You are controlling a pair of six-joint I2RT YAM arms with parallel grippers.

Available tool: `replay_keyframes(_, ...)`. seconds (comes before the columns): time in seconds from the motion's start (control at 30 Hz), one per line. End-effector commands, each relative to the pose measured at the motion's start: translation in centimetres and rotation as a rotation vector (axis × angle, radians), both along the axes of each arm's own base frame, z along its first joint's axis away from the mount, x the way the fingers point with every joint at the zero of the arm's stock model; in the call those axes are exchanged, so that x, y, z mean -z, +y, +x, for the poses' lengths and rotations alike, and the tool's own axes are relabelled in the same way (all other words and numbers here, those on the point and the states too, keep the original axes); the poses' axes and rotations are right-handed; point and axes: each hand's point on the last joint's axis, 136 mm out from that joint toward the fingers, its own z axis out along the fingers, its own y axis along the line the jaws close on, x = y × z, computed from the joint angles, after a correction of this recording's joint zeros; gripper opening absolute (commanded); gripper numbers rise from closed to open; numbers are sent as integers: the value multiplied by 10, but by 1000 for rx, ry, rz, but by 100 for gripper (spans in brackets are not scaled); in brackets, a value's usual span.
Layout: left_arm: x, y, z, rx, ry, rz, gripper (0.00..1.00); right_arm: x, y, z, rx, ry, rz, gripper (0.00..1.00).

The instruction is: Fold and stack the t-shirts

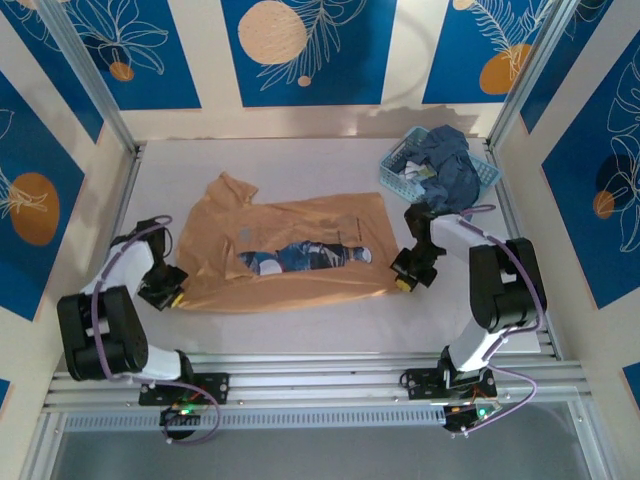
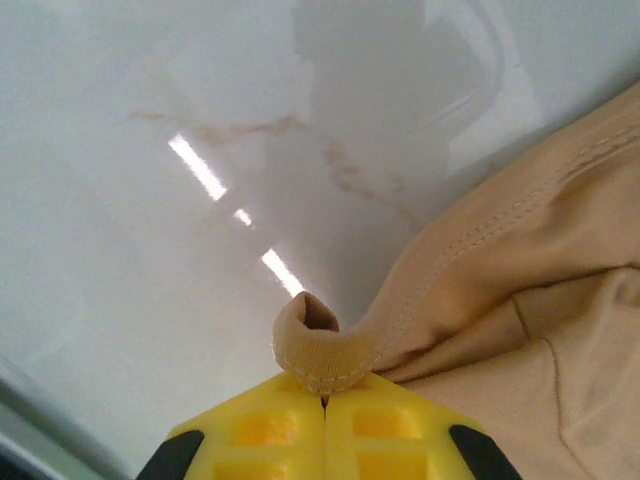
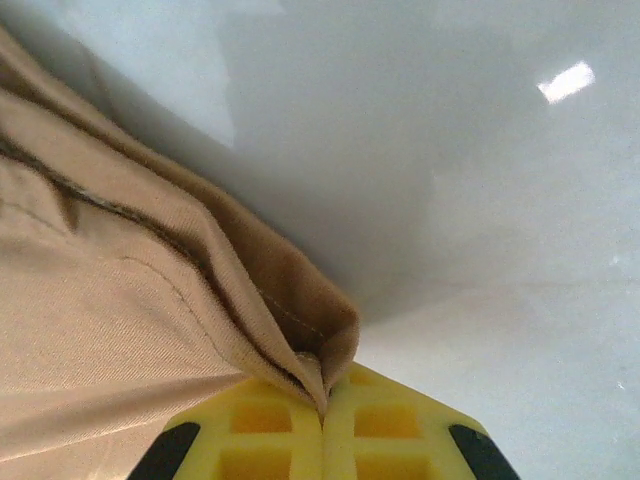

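Observation:
A tan-orange t-shirt [image 1: 290, 250] with a blue-and-white print lies spread on the white table [image 1: 300, 335], its near part folded over. My left gripper [image 1: 172, 296] is shut on the shirt's near left corner; a curled hem [image 2: 318, 350] sticks out between the yellow fingers [image 2: 250, 430]. At the shirt's near right corner my right gripper [image 1: 402, 284] is shut on a pinched fold of cloth [image 3: 320, 345]. More t-shirts, dusty denim-blue [image 1: 452, 170], are heaped in a basket at the back right.
The light-blue lattice basket [image 1: 398, 165] stands at the back right corner, close behind my right arm. Blue patterned walls enclose the table. Bare white surface runs along the near edge and the back left.

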Motion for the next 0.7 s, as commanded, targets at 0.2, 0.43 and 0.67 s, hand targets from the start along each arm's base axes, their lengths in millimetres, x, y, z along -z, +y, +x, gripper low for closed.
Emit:
replay_keyframes(0.2, -53, 15, 13, 36, -63, 173, 59, -57, 8, 14, -83, -189, 16, 51)
replay_keyframes(0.43, -53, -85, 76, 165, -346, -144, 58, -114, 98, 56, -307, -491, 435, 58)
replay_keyframes(0.67, -12, -129, 77, 244, -239, -206, 59, -143, 141, 66, -408, -595, 541, 62)
